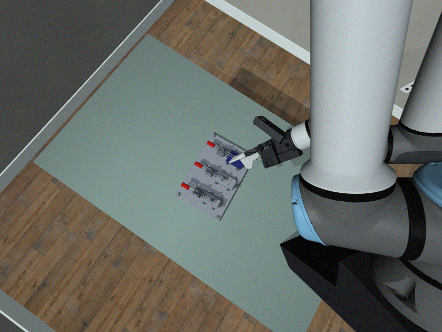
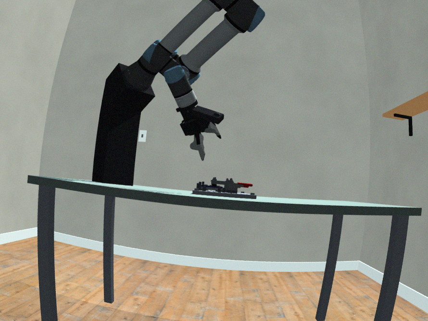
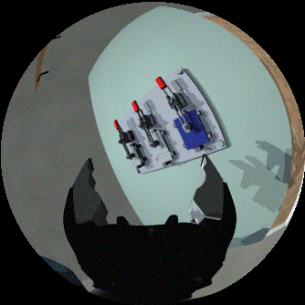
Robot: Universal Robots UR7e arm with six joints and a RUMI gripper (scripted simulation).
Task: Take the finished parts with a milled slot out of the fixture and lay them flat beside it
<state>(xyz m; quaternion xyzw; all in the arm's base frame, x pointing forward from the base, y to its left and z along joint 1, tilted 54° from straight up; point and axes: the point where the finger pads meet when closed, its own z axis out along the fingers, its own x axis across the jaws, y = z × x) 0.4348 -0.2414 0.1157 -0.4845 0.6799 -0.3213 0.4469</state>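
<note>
Table: a pale green flat-topped table [image 2: 311,206] on dark legs, standing over a wooden plank floor [image 2: 193,293].
Arm: a grey and white six-joint arm [image 2: 193,44] with blue joint caps, mounted on a tall black pedestal [image 2: 114,138] at the table's edge; it bends down toward the table.
Fixture: a grey rectangular metal fixture plate [image 1: 185,194] lying flat on the table, carrying 3 toggle clamps with red handle tips [image 1: 184,185] set in a row.
Gripper: the black two-jaw gripper [image 2: 207,143] with pale grey fingers hangs well above the fixture, over its edge at the blue blank's end; jaws spread wide, nothing between them.
Blue blank: a dark blue rectangular block [image 3: 192,132] sits under the end clamp, on the fixture side nearest the gripper; in the top view one finger partly covers it.
Finished parts: 2 grey blocks [image 1: 228,183] [image 1: 215,203] sit in the middle and far clamp stations, both in the fixture; too small to make out their slots.
Shadow: the gripper's grey shadow [image 3: 260,169] falls on the table beside the fixture.
</note>
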